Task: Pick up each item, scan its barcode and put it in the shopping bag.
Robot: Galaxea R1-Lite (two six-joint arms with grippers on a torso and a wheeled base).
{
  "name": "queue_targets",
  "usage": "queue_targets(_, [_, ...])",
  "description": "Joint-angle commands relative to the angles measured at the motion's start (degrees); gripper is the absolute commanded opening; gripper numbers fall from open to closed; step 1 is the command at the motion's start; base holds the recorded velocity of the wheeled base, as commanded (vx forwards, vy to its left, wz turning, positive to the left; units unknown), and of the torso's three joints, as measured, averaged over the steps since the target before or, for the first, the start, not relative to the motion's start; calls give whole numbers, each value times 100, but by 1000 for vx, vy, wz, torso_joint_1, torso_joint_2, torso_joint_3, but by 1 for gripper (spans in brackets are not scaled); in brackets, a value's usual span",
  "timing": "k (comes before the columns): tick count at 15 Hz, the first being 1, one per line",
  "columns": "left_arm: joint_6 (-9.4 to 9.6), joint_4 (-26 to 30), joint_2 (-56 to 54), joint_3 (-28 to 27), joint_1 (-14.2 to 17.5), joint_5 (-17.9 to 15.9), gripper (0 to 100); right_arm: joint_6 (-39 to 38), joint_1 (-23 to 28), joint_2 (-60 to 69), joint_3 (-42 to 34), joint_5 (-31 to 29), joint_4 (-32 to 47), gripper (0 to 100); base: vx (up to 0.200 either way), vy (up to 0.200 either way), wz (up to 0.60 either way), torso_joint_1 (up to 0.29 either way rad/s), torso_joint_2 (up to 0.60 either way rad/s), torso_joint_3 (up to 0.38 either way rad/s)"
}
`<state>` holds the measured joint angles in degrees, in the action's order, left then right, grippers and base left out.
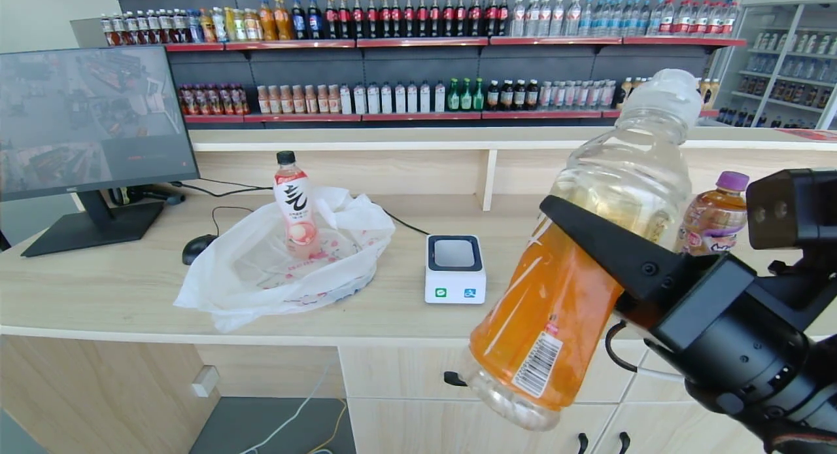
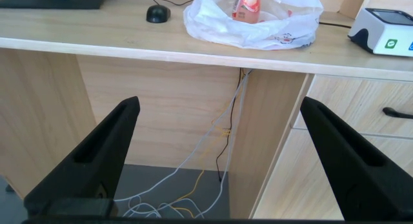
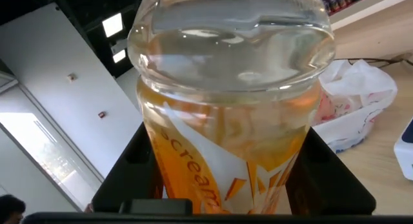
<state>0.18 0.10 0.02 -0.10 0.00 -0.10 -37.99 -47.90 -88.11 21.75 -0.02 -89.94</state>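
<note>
Right gripper [image 1: 562, 264] is pinching the clear plastic bottle with the orange label [image 1: 549, 316], tilted in mid-air, near and right of the white box scanner with the dark window [image 1: 455, 268]. The barcode [image 1: 537, 362] faces the near side, so I'd roll it toward that window, slowly. Left gripper [image 2: 219, 108] hangs spread wide.

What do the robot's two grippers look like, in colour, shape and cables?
Both grippers are matt black. The left gripper has two wedge-shaped fingers with a shallow groove. The right gripper has a long flat finger with screws on a blocky housing; thin black and white cables loop beneath.
</note>
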Motion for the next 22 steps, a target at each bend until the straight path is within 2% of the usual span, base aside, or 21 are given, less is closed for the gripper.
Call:
queue_targets(1, [-1, -1, -2, 1, 0, 1, 100, 72, 35, -83, -153, 20, -6, 0, 0, 0, 0, 0, 0, 0])
queue_targets(5, [-1, -1, -2, 1, 0, 1, 100, 1021, 465, -277, -320, 292, -6, 0, 0, 0, 0, 0, 0, 0])
queue_targets(9, [-18, -1, -2, 1, 0, 1, 100, 2173, 966, -444, -575, 249, -6, 0, 0, 0, 0, 0, 0, 0])
queue_targets(13, [-18, -1, -2, 1, 9, 1, 100, 3236, 1652, -584, -619, -235, -6, 0, 0, 0, 0, 0, 0, 0])
queue_targets(15, [-18, -1, -2, 1, 0, 1, 100, 4220, 2083, -593, -575, -252, -6, 0, 0, 0, 0, 0, 0, 0])
queue_targets(19, [-18, -1, -2, 1, 0, 1, 100, 4396, 2109, -549, -549, -270, -6, 0, 0, 0, 0, 0, 0, 0])
queue_targets(22, [-18, -1, -2, 1, 0, 1, 100, 4475, 2109, -611, -558, -270, -6, 0, 0, 200, 0, 1, 4, 4])
